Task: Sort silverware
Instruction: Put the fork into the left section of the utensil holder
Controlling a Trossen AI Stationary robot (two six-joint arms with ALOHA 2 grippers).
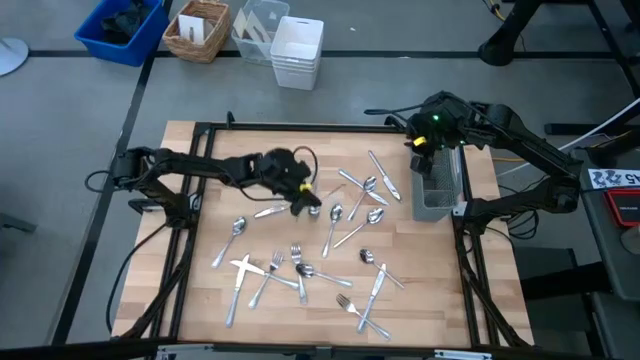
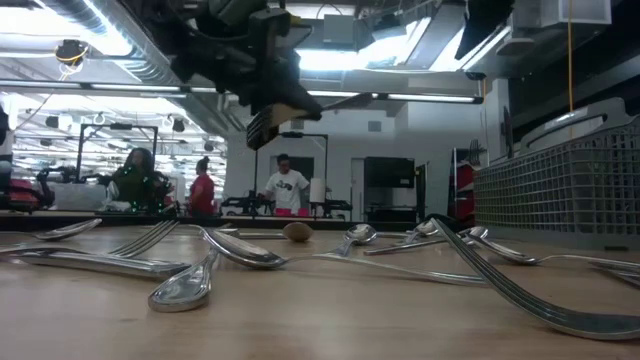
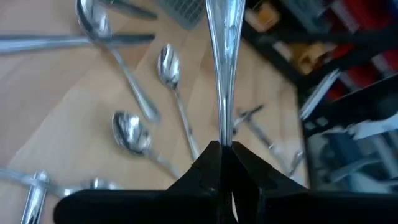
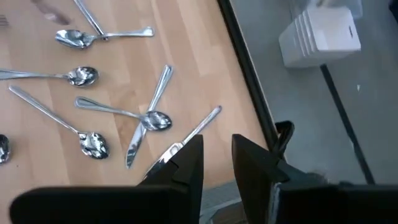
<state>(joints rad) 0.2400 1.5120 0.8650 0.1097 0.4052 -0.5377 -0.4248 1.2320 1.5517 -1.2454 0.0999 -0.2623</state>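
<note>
Several pieces of silverware [image 1: 335,213], spoons, forks and knives, lie flat and scattered over the wooden table [image 1: 200,300]; in the right wrist view two spoons and a knife [image 4: 155,119] lie crossed. My left gripper [image 1: 304,197] hovers over the table's middle, shut on one slim silver piece [image 3: 224,56]. A grey mesh caddy [image 1: 440,185] stands at the right edge, and my right gripper [image 1: 425,150] hangs open above its far end, with nothing between its fingers [image 4: 186,165]. My left gripper pinches the silver piece between its two fingers at a narrow part of its shaft [image 3: 224,127]. The piece runs straight on from the fingertips, widening toward its free end. It is lifted clear of the table and the spoons below. Which kind of piece it is I cannot tell.
Beyond the far edge stand a blue bin [image 1: 120,30], a wicker basket [image 1: 198,30], a clear container [image 1: 255,30] and a white basket [image 1: 297,50]. A black frame [image 1: 300,127] borders the table. People [image 2: 285,190] stand in the room behind.
</note>
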